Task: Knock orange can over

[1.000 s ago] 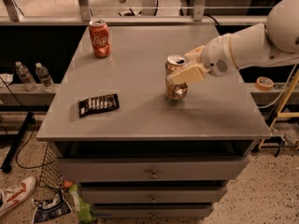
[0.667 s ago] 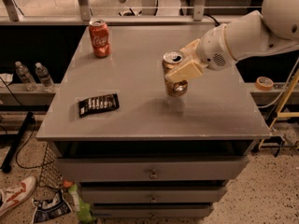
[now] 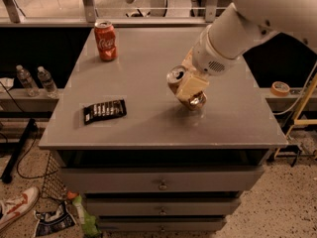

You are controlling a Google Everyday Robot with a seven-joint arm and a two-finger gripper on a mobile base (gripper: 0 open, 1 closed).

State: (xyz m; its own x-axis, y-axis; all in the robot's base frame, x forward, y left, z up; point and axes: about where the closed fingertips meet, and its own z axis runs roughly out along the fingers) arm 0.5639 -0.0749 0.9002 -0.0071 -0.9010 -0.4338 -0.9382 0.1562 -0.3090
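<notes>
- Gripper (image 3: 191,90) sits mid-table, right of centre, at the end of the arm (image 3: 233,33), which comes in from the upper right.
- Fingers are closed on the orange can (image 3: 176,77). One pale finger (image 3: 192,85) lies across its near side; the other is hidden behind the can.
- Orange can is tilted w/ its top leaning left toward the camera and its base near the tabletop. Can't tell if the base edge touches the table (image 3: 148,133).
- Judged reason for the lean: the task wants the can on its side, so the grip is tipping it, not carrying it. The can isn't flat yet, so the job is partway done.
- The can leans toward bare tabletop, which is prob. the safe way to drop it. The right edge is near, so a roll that way could take it off the table.
- Red can (image 3: 105,40) stands upright at the back left, well apart from the gripper and not the target.
- Dark wrapper (image 3: 104,111) lies flat front left, also well clear.
- Contents: no liquid shows on the table, and whether either can is opened or full can't be told.
- Drawers (image 3: 161,185) below are shut, so their contents are hidden.
- Two bottles (image 3: 24,77) stand on the side ledge at left, and a tape roll (image 3: 280,88) is at right.
</notes>
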